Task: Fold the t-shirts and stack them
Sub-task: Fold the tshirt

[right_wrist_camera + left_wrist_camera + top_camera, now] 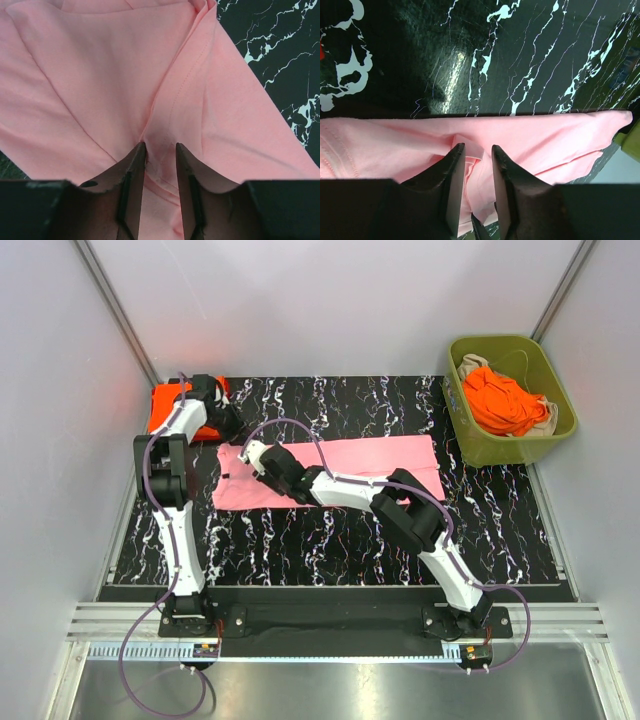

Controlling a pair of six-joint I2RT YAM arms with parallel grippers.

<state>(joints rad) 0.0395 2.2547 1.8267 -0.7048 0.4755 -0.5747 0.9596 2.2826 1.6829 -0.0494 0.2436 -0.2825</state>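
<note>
Pink t-shirt lies flattened in a long band across the middle of the marbled surface. Both hands work its left end. The left hand is closed to a narrow gap on a raised ridge at the far edge. The right hand is still closing on a pucker of cloth near a seam. A folded orange-red t-shirt sits at the far left, and more orange-red shirts wait in the green bin. Judged step: gripping for a crosswise fold. The next move calls for opening the right hand to let go of the cloth.
</note>
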